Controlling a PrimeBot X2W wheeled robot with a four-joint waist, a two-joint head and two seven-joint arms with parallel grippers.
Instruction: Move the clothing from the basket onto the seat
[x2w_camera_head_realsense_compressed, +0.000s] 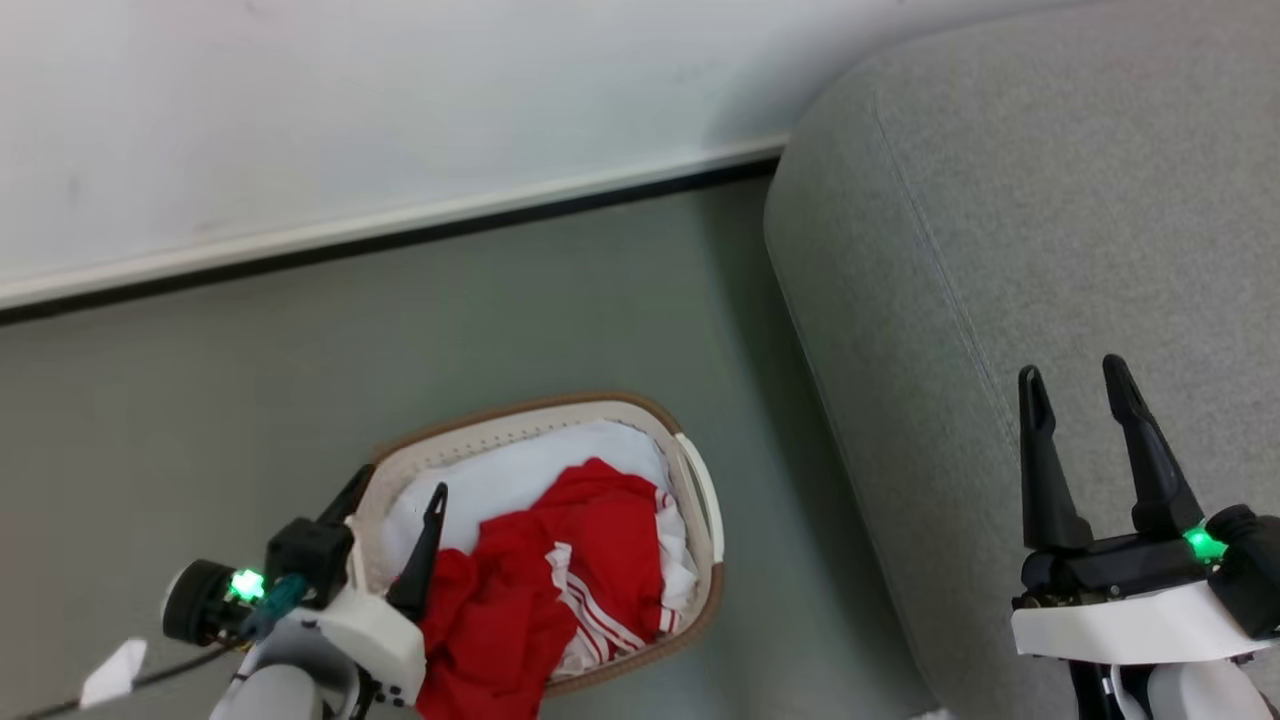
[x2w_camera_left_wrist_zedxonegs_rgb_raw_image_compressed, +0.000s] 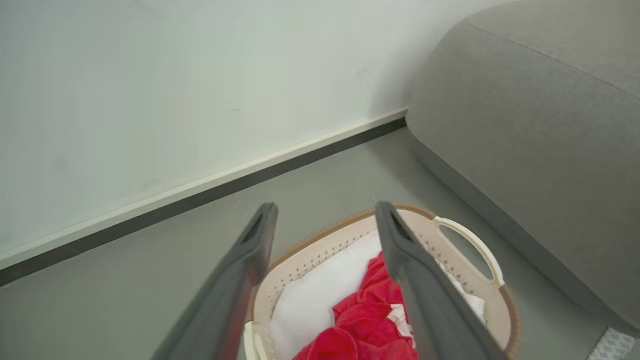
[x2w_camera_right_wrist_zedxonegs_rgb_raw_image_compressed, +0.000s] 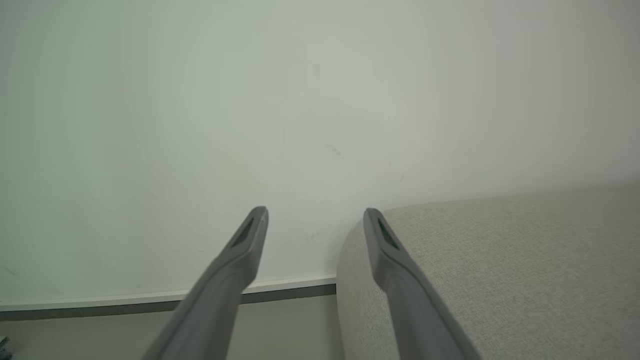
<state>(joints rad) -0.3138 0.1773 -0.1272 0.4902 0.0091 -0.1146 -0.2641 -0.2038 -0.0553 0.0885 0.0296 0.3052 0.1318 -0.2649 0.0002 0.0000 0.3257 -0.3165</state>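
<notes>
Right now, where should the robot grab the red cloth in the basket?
Pinch the bunched-up fold in the middle of the red cloth, coming straight down from above. The walls of the basket block the sides, and the open left gripper is close by.

Perforated plastic basket (x2w_camera_head_realsense_compressed: 700, 500) (smooth, slightly glossy), soft red cloth (x2w_camera_head_realsense_compressed: 540, 590), matt woven sofa (x2w_camera_head_realsense_compressed: 1050, 220)

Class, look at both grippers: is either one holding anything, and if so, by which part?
Nothing is held. The left gripper is open above the basket; the right gripper is open over the seat.
</notes>
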